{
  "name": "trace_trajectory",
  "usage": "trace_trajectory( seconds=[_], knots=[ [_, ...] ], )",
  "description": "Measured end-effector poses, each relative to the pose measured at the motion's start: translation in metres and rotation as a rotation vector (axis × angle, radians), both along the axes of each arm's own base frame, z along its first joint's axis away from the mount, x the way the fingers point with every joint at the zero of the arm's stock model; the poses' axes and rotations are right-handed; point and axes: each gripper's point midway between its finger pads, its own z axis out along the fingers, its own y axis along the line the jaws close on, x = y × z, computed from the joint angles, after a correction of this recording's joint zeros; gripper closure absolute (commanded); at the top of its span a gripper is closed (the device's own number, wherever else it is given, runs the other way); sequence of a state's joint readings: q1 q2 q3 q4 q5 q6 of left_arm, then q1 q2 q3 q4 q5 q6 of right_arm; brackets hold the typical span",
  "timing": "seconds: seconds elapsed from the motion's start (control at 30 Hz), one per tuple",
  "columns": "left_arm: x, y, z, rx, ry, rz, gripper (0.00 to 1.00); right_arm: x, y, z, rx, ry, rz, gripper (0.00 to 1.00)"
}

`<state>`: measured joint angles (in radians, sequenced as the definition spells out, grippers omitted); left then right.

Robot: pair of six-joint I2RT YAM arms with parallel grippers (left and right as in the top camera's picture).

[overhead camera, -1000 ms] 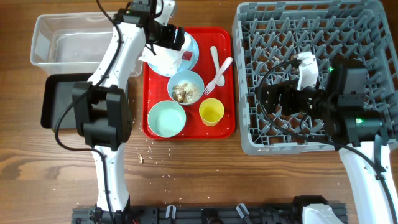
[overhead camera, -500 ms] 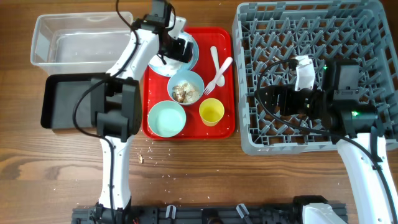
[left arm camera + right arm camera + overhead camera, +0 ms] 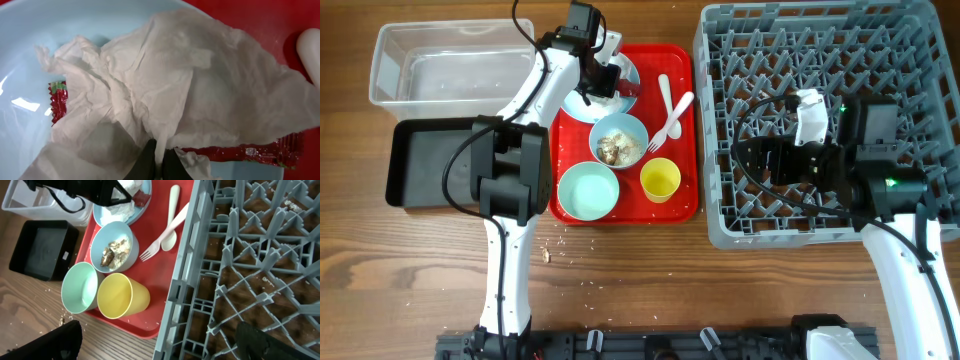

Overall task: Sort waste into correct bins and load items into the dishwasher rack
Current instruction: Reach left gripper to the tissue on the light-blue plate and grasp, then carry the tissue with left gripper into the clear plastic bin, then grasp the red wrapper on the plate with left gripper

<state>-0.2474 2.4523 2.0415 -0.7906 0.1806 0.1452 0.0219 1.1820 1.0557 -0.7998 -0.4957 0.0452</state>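
Pinching only a thin fold of napkin (image 3: 190, 100) on the plate (image 3: 30, 30), the left gripper (image 3: 157, 160) could tear it or drag the wrapper (image 3: 260, 151) along, while the right gripper (image 3: 157, 327) gapes idle.

White napkin (image 3: 190, 95), red wrapper (image 3: 260, 152) — pale blue plate (image 3: 30, 30), red tray (image 3: 260, 20).

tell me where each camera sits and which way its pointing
Overhead: fixed above the table, looking straight down at the red tray, dishwasher rack, left arm and right arm.
Left wrist: just above the plate, looking down at the napkin; the left gripper pinches it.
Right wrist: over the rack, angled toward the tray; the right gripper, open, shows its fingers at the bottom corners.
Shared: the yellow cup shows in overhead and right wrist.
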Motion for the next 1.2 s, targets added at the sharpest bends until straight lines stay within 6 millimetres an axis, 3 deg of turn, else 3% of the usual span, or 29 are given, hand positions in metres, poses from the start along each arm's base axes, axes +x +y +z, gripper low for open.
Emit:
trace_trajectory(
  seconds=[0.1,0.17,0.2,0.3,0.37,0.5,0.6,0.7,0.73,0.77,0.8,0.83,0.87,0.9,1.0,1.13,1.2],
  knots=[
    [0.001,0.008,0.010,-0.016,0.008,0.061,0.96,0.000,0.000,0.000,0.000,0.000,0.000,0.00],
    [0.010,0.021,0.034,-0.036,-0.031,0.110,0.96,0.000,0.000,0.000,0.000,0.000,0.000,0.00],
    [0.013,0.027,0.048,-0.044,-0.055,0.125,0.96,0.000,0.000,0.000,0.000,0.000,0.000,0.00],
    [0.025,0.049,0.120,-0.080,-0.189,0.174,0.96,0.000,0.000,0.000,0.000,0.000,0.000,0.00],
    [0.026,0.055,0.157,-0.099,-0.251,0.191,0.96,0.000,0.000,0.000,0.000,-0.001,0.000,0.00],
    [0.026,0.067,0.180,-0.133,-0.278,0.260,0.96,0.000,0.000,0.000,0.000,-0.001,0.000,0.00],
    [0.030,0.109,0.195,-0.141,-0.307,0.353,0.96,0.001,0.000,0.001,0.000,-0.004,0.000,0.00],
    [0.029,0.181,0.198,-0.120,-0.312,0.489,0.96,0.002,0.000,0.001,0.000,-0.010,0.000,0.00],
    [0.027,0.198,0.196,-0.113,-0.302,0.523,0.92,0.002,0.000,0.002,0.000,-0.012,0.000,0.00],
    [0.024,0.217,0.193,-0.105,-0.293,0.558,0.74,0.002,0.000,0.002,0.000,-0.012,0.000,0.00],
    [0.021,0.235,0.189,-0.096,-0.282,0.595,0.46,0.002,0.000,0.002,0.000,-0.013,0.000,0.00],
    [0.020,0.242,0.185,-0.092,-0.273,0.610,0.25,0.002,0.000,0.002,0.000,-0.014,0.000,0.00],
    [0.020,0.245,0.179,-0.090,-0.261,0.617,0.05,0.003,0.000,0.002,0.000,-0.014,0.000,0.00],
    [0.021,0.246,0.172,-0.089,-0.246,0.620,0.00,0.003,0.000,0.002,0.000,-0.014,0.000,0.00],
    [0.023,0.238,0.155,-0.089,-0.211,0.611,0.00,0.003,0.000,0.002,0.000,-0.014,0.000,0.00],
    [0.026,0.216,0.156,-0.105,-0.209,0.568,0.04,0.003,0.000,0.002,0.000,-0.014,0.000,0.00],
    [0.023,0.179,0.158,-0.139,-0.186,0.504,0.05,0.003,0.000,0.002,0.000,-0.015,0.000,0.00]
  ],
)
